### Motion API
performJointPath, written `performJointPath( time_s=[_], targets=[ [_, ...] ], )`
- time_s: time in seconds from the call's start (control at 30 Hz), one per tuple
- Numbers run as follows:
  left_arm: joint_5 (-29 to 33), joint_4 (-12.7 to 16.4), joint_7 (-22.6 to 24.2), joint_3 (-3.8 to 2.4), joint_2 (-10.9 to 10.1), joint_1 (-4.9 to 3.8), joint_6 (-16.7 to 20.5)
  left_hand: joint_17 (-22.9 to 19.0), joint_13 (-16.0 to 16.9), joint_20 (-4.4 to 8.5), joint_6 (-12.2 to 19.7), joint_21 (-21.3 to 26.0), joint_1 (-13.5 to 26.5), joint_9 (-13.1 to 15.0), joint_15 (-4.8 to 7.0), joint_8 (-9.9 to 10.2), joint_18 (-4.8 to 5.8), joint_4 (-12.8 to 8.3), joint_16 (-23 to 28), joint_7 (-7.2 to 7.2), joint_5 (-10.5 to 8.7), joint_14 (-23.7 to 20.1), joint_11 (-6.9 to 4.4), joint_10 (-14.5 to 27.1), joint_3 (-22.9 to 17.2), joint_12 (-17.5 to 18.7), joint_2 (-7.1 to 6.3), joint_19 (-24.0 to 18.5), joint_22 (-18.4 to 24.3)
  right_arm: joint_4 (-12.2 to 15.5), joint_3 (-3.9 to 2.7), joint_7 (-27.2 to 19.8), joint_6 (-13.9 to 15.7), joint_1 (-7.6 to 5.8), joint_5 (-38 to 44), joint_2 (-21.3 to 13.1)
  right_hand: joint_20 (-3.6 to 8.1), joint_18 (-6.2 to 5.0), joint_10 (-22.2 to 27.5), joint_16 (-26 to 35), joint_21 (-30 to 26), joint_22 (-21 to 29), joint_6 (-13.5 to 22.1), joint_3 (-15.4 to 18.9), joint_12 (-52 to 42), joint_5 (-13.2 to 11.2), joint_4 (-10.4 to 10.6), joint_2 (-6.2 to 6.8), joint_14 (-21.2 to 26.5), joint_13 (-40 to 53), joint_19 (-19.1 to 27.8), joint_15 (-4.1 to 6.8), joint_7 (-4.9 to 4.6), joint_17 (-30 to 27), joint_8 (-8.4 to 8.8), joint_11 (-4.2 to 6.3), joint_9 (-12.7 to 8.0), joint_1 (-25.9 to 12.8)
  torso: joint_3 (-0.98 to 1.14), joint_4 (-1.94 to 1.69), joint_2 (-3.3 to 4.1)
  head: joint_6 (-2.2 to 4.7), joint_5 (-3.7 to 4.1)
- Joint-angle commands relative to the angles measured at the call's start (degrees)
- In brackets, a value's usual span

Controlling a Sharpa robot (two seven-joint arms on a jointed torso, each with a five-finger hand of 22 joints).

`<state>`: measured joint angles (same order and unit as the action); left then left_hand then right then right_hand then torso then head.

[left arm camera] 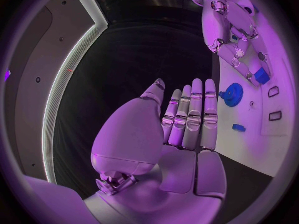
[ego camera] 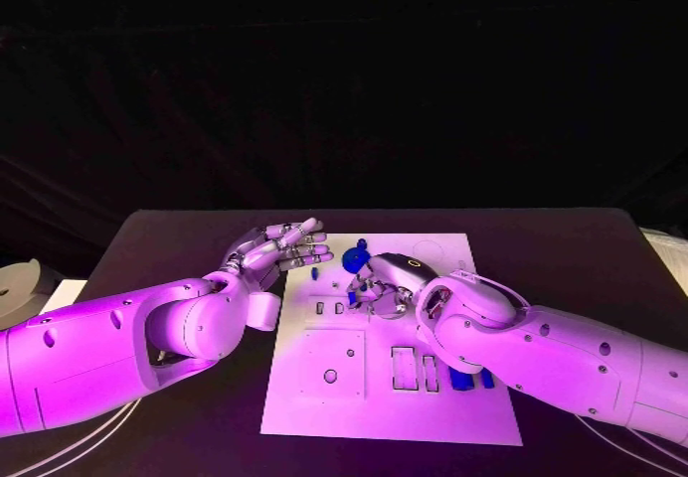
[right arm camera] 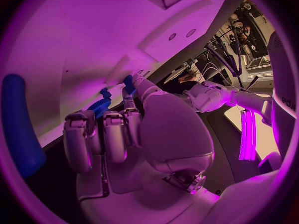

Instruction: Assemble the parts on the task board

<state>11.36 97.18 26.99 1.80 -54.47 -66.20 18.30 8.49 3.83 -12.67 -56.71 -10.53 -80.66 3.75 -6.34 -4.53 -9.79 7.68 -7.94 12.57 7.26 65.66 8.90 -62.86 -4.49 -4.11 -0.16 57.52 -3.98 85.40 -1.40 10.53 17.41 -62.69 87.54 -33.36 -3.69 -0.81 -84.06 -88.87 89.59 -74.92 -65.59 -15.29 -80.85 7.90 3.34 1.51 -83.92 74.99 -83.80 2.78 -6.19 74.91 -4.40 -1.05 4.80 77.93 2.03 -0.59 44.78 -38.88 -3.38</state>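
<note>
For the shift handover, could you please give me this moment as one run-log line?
left robot hand: open, empty, beside task board | right robot hand: holding small blue part above board | blue gear: lying on board

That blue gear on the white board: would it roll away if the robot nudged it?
Probably not far. The gear seems to lie flat on the board, so it would likely slide. Its toothed rim should offer grip. It looks small, stiff and probably light.

The white task board point(ego camera: 430, 417) lies flat mid-table, small blue parts point(ego camera: 354, 260) (one gear-shaped) scattered on it.
</note>
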Motion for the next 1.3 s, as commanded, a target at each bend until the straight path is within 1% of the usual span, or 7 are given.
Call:
performJointPath(
  time_s=[0.03,0.4,0.57,0.8,1.03,1.17,1.3],
  targets=[
    [0.05,0.09,0.37,-0.03,0.11,-0.04,-1.3,0.09,0.07,-0.25,-0.06,0.14,-0.03,-0.03,-0.25,0.39,-0.74,-0.31,0.18,0.28,0.27,0.15,0.52,-0.06,-0.07,0.36,0.62,0.27,0.07,-0.29,0.18,1.13,-2.37,0.14,2.11,0.28,0.36,0.72,-2.9,0.08,0.26,-14.74,-1.27,-0.66,0.12,0.15,0.58,-0.42,-5.53,10.11,-5.97,0.28,0.85,12.48,-0.38,0.37,0.41,-0.4,0.0,0.03,-0.03,-0.16,-0.13],
    [0.05,0.17,0.29,-0.03,0.11,-0.04,-1.36,0.12,0.06,-0.26,-0.08,0.18,-0.04,-0.03,-0.25,0.42,-0.74,-0.36,0.23,0.27,0.27,0.16,0.51,-0.06,-0.1,0.37,0.66,0.29,0.08,-0.22,0.27,1.39,-3.86,0.19,2.87,0.73,0.34,0.72,-2.9,0.07,0.26,-14.74,-1.29,-0.57,0.12,0.12,0.58,-0.14,-5.54,10.13,-5.97,0.27,0.87,12.51,-0.31,0.39,0.43,-0.83,0.0,0.03,-0.01,-0.34,-0.38],
    [0.05,0.19,0.25,-0.03,0.08,-0.04,-1.32,0.14,0.06,-0.26,-0.09,0.21,-0.05,-0.02,-0.25,0.43,-0.74,-0.39,0.26,0.26,0.28,0.16,0.51,-0.06,-0.12,0.38,0.68,0.3,0.08,-0.1,0.29,1.85,-5.24,0.2,3.42,0.72,0.34,0.72,-2.87,0.1,0.25,-14.72,-1.29,-0.49,0.2,0.06,0.59,0.08,-5.53,10.1,-5.95,0.27,0.85,12.46,-0.24,0.38,0.43,-1.16,0.02,0.04,-0.01,-0.56,-0.44],
    [0.05,0.17,0.24,-0.03,0.02,-0.04,-1.28,0.14,0.06,-0.26,-0.09,0.21,-0.05,-0.02,-0.25,0.43,-0.74,-0.39,0.26,0.26,0.28,0.16,0.51,-0.06,-0.12,0.38,0.68,0.3,0.08,0.21,0.34,2.61,-7.02,0.2,4.33,0.58,0.32,0.69,-2.78,0.16,0.21,-14.62,-1.14,-0.35,0.44,-0.01,0.59,0.49,-5.5,9.98,-5.89,0.24,0.78,12.33,-0.06,0.33,0.39,-1.71,0.02,0.03,0.0,-0.65,-0.46],
    [0.05,0.18,0.22,-0.03,0.02,-0.04,-1.29,0.15,0.06,-0.26,-0.09,0.24,-0.05,-0.03,-0.25,0.45,-0.74,-0.42,0.28,0.27,0.28,0.16,0.51,-0.05,-0.12,0.39,0.68,0.31,0.08,0.38,0.38,3.19,-7.47,0.2,5.25,0.49,0.27,0.68,-2.64,0.27,0.18,-14.56,-0.8,-0.21,0.82,-0.06,0.56,1.01,-5.46,9.81,-5.85,0.17,0.62,12.1,0.24,0.21,0.3,-2.23,0.01,0.07,-0.01,-0.67,-0.46],
    [0.05,0.17,0.2,-0.03,0.02,-0.04,-1.28,0.15,0.06,-0.26,-0.09,0.24,-0.05,-0.03,-0.25,0.45,-0.74,-0.42,0.28,0.27,0.28,0.16,0.51,-0.05,-0.12,0.39,0.68,0.31,0.08,0.49,0.39,3.53,-7.37,0.2,5.87,0.48,0.17,0.6,-2.28,0.49,0.05,-14.27,-0.15,-0.03,1.77,0.06,0.58,1.64,-5.36,9.33,-5.65,0.01,0.33,11.66,0.63,-0.01,0.11,-2.8,0.02,0.05,-0.01,-0.68,-0.46],
    [0.05,0.17,0.19,-0.03,0.01,-0.04,-1.27,0.15,0.06,-0.26,-0.09,0.24,-0.05,-0.03,-0.25,0.45,-0.74,-0.42,0.28,0.27,0.28,0.16,0.51,-0.05,-0.12,0.39,0.68,0.31,0.08,0.56,0.41,4.08,-7.22,0.2,6.58,0.52,-0.1,0.52,-1.42,0.78,-0.1,-13.94,1.3,0.4,4.02,0.84,0.79,2.9,-5.23,8.18,-5.44,-0.36,-0.24,11.1,0.92,-0.48,-0.33,-3.87,0.04,0.06,0.01,-0.71,-0.46]
  ],
)
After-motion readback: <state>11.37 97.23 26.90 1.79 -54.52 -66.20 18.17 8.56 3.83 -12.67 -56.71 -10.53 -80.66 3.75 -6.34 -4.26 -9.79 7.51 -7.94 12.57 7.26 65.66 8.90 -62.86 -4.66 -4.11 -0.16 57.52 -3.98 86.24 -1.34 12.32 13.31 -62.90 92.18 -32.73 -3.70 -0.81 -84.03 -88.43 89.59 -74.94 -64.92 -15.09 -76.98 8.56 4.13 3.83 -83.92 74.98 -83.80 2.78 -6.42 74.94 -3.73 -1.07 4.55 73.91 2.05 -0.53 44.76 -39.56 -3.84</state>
